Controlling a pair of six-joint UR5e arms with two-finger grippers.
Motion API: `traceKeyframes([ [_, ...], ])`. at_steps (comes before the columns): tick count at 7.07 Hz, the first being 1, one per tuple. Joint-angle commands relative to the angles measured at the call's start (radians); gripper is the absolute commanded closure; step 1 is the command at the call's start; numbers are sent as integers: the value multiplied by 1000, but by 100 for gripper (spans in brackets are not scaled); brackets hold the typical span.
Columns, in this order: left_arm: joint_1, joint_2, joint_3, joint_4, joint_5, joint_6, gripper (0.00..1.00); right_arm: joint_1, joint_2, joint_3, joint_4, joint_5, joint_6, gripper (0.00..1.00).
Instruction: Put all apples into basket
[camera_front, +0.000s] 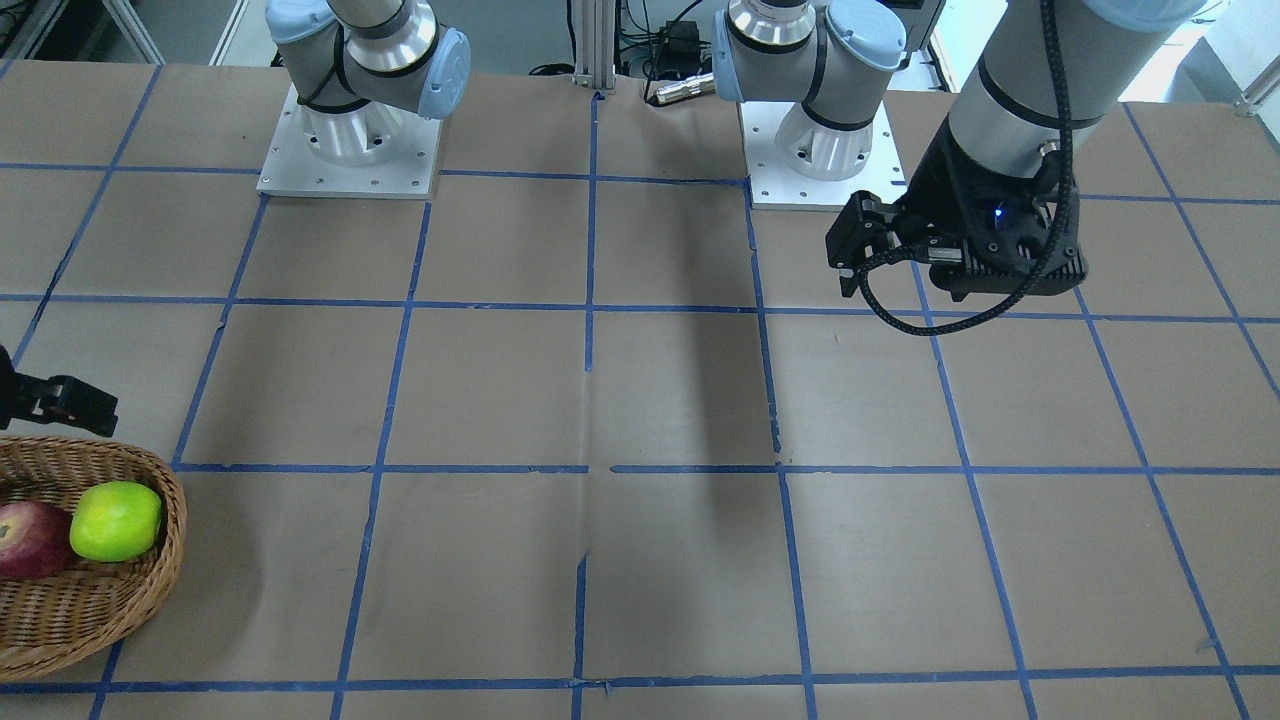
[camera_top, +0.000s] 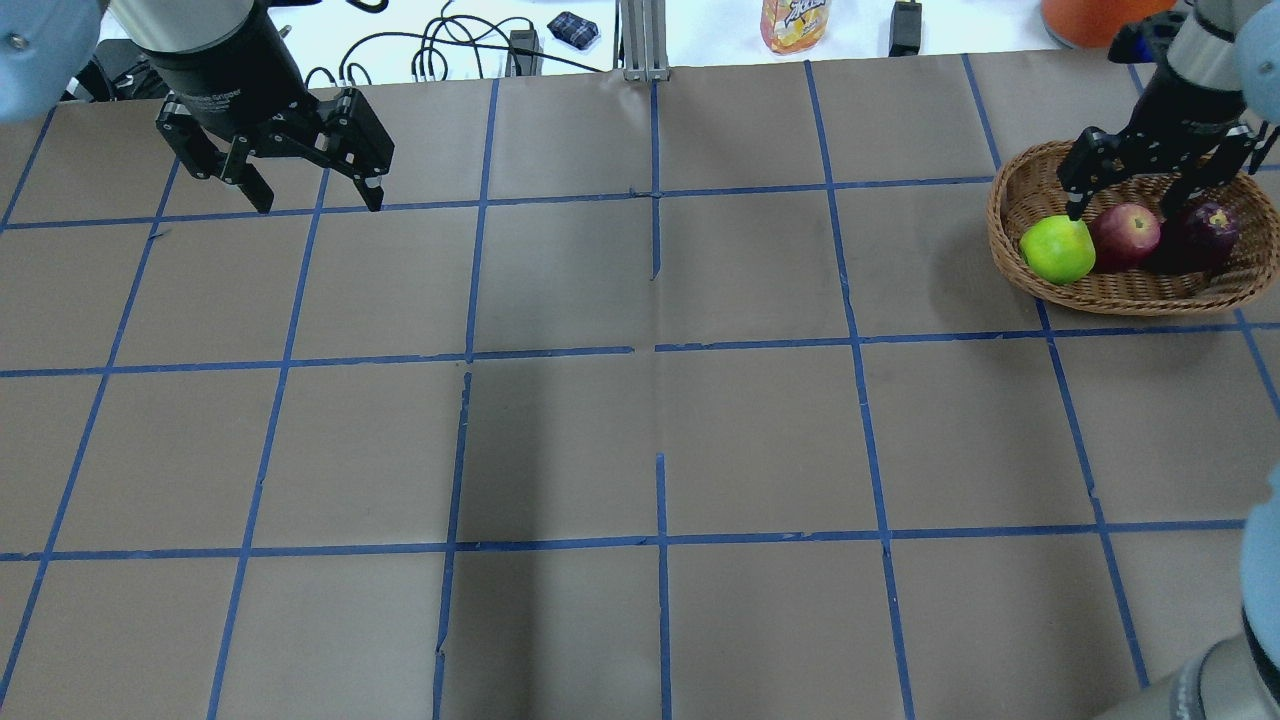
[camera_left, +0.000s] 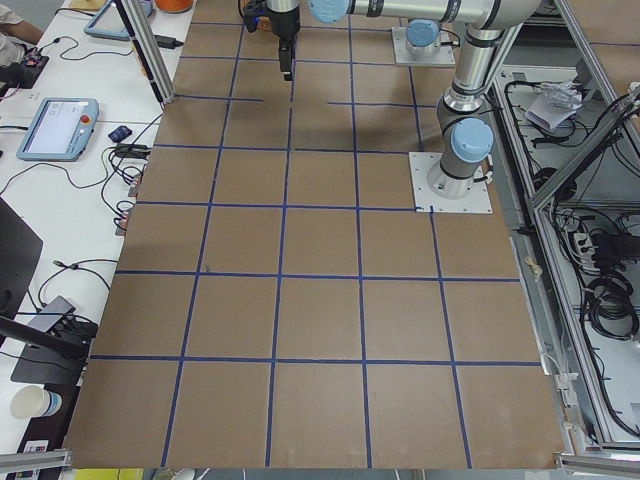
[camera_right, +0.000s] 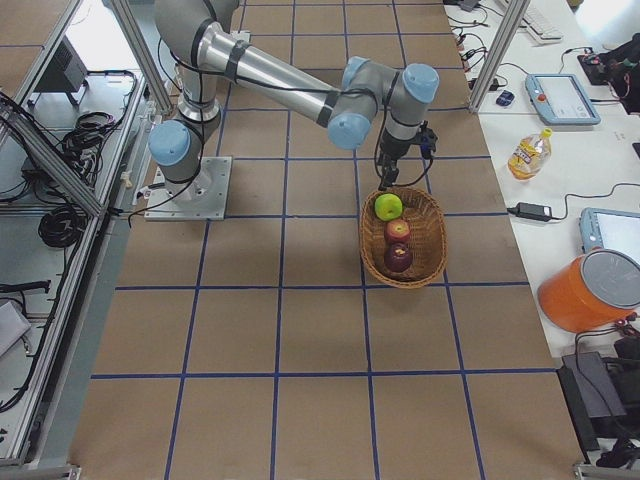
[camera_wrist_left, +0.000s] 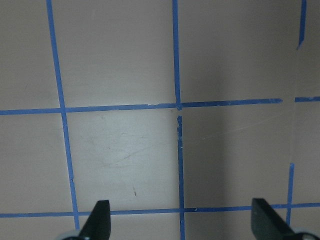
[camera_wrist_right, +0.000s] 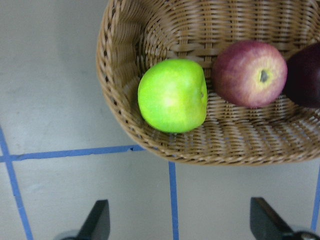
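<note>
In the overhead view the wicker basket (camera_top: 1010, 215) sits at 2 o'clock, cut off by the frame edge. It holds the green apple (camera_top: 1057, 250), red apple (camera_top: 1125, 235) and maroon apple (camera_top: 1205, 232) in a row. Our right tool (camera_wrist_right: 181, 222) hangs open over the green end. Our left tool (camera_top: 318, 203), also open, hovers at 10 o'clock, well apart across the worktop (camera_top: 660, 430).

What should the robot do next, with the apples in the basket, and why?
Probably just lift the right gripper straight up and away from the basket. The green apple, the red apple and the maroon apple all lie inside it. The gripper hangs open and empty just above them, so nothing seems left to grab.
</note>
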Motion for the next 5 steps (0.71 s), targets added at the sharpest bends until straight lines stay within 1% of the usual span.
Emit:
traceKeyframes([
  [1,-1,0,1,0,0,-1,0,6,-165,1,209,66,113,0],
  [2,-1,0,1,0,0,-1,0,14,-226,12,241,70,134,0],
  [3,-1,0,1,0,0,-1,0,55,-280,36,247,105,175,0],
  [4,-3,0,-1,-2,3,-8,0,133,-309,88,239,116,295,0],
  [5,-1,0,2,-2,5,-12,0,214,-322,127,209,104,369,0],
])
